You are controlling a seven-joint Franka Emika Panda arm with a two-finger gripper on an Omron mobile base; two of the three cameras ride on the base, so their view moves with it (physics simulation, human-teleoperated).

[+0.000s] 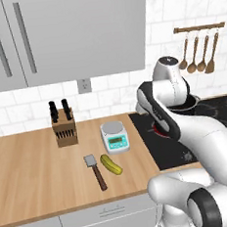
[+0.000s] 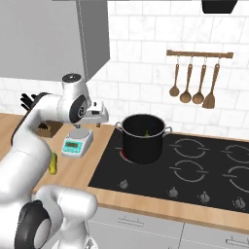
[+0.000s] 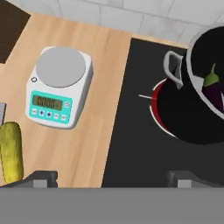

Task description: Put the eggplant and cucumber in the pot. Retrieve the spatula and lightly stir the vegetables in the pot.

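Robot arm [image 1: 185, 128]: glossy white rounded link shells, joined by dark charcoal joint bands. A black ring with a grey centre is set into the joint cap at 6 o'clock in both base views. A flat round dark cap marked with a small white dot is carried on the uppermost joint. End effector [image 3: 112, 178]: two small dark grey fingertips [image 3: 43, 178], blocky and square-edged.

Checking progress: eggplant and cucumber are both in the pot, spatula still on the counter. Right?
Not quite. The cucumber still lies on the counter beside the spatula, as the left base view shows. Only the eggplant is in the pot.
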